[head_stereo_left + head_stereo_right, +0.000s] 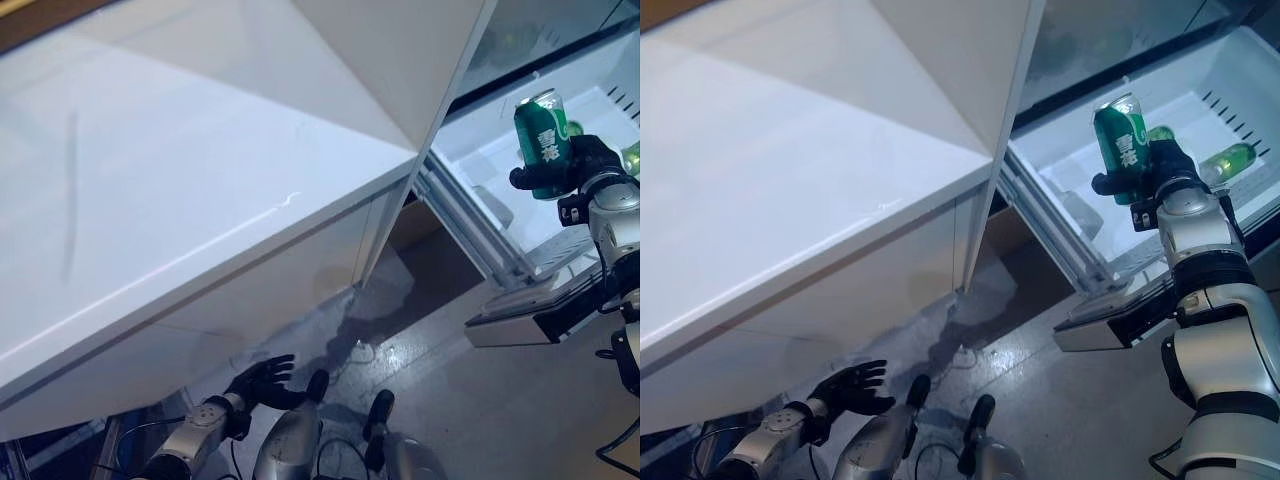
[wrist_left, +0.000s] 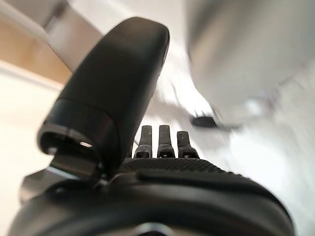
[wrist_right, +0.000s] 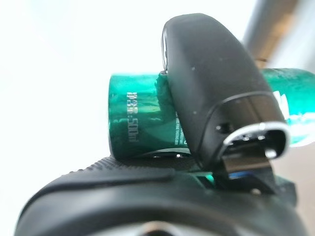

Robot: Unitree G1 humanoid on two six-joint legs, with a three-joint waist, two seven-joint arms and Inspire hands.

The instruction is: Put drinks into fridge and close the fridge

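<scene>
One green can is on its way in: the right hand has its fingers and thumb wrapped round it, holding it upright over the white drawer of the open fridge, not yet set down. Inside that drawer, just beyond the can, lies a green bottle, already stowed by the look of it. The left hand hangs low, well away from the drawer, fingers spread and empty. Placing the can and shutting the fridge remain.

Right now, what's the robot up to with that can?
Right hand shut on green can, upright before open fridge. Left hand open, idle, low. Green bottle already inside.
</scene>
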